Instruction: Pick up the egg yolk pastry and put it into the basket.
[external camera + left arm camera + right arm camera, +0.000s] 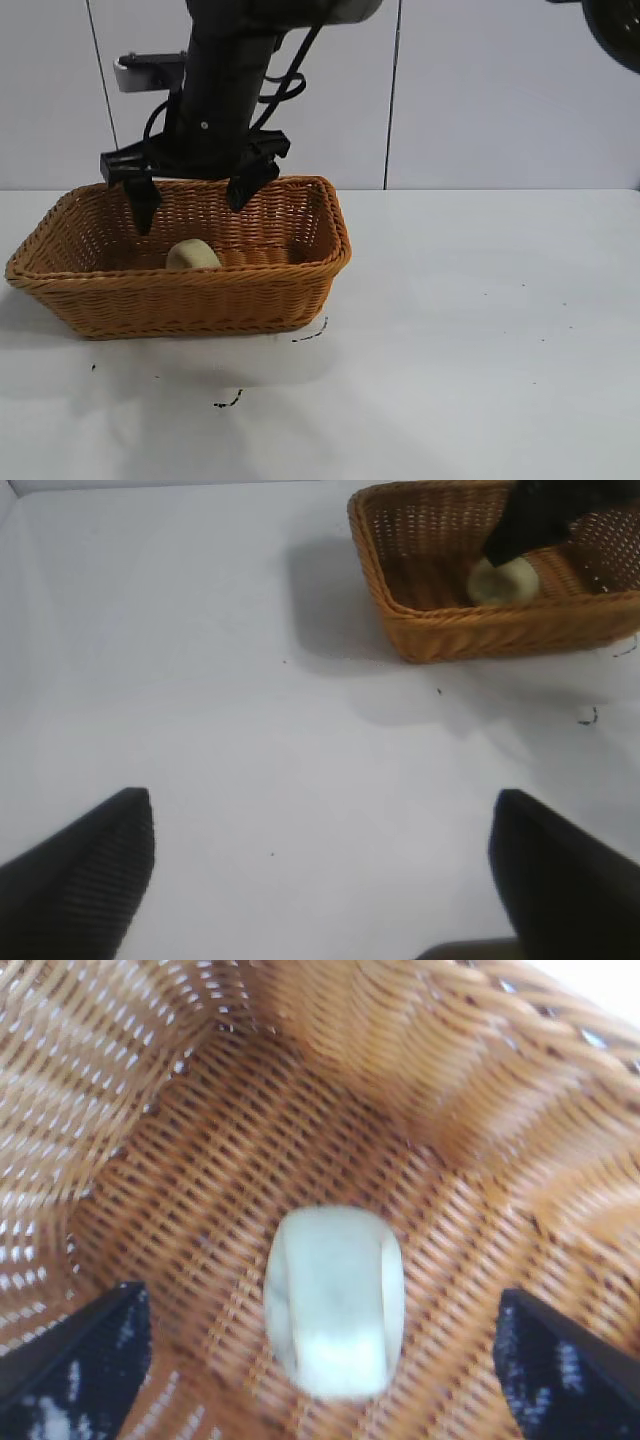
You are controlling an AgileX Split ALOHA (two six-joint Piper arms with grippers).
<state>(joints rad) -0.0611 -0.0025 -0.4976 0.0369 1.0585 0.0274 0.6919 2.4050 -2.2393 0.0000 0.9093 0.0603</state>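
Note:
The egg yolk pastry [192,255] lies on the floor of the wicker basket [300,285], free of any fingers. In the right wrist view the pastry [334,1300] looks tipped on its edge, on the basket's weave [300,1110]. My right gripper [190,213] hangs open and empty just above the basket, fingers spread to either side of the pastry [322,1365]. My left gripper [320,880] is open and empty over bare table, far from the basket [440,630]. From there the pastry [505,580] shows under the other gripper.
The basket stands at the left of the white table [480,320]. Small dark specks [230,402] lie on the table in front of it. A dark arm part [615,30] shows at the top right. A pale wall is behind.

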